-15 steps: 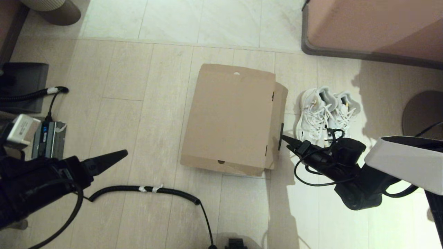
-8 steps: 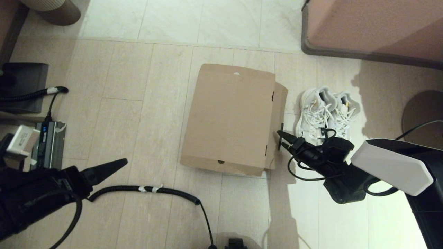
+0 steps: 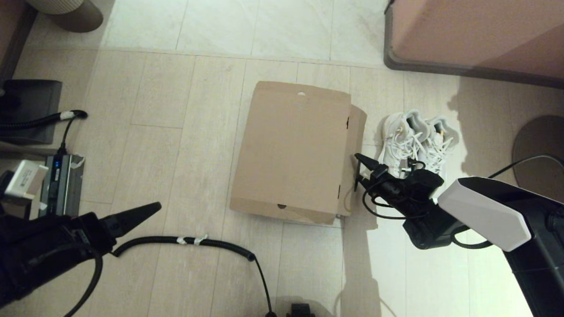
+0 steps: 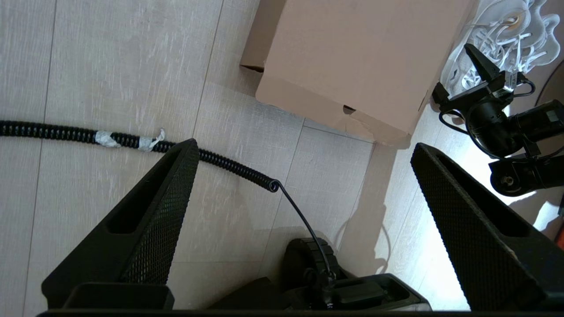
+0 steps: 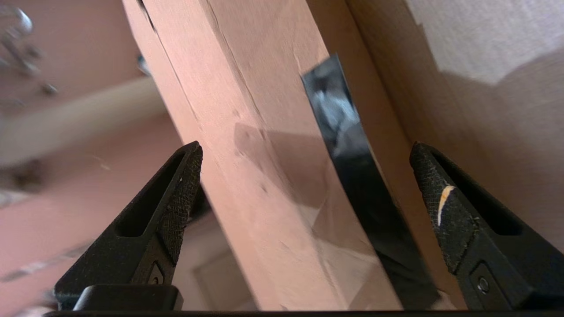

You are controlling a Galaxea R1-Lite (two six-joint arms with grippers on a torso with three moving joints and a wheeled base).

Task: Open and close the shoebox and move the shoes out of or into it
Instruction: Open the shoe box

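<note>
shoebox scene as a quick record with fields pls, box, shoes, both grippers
shoebox: on the floor, lid down
lid flap: hangs on the side facing the shoes, dark tape strip on it
shoes: pair on the floor beside the box, outside it
right gripper: open, fingertips at the lid flap, either side of the tape strip
left gripper: open, holds nothing, off to the box's other side

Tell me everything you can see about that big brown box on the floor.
The shoebox is large, plain brown cardboard, lying flat on the pale floor with its lid down. Small finger notches mark its far and near edges. A side flap hangs down on the shoe side, bearing a dark tape strip. The near corner looks slightly crumpled. The right tool is open, its tips either side of that flap's edge. The shoes sit beside it, outside.
</note>
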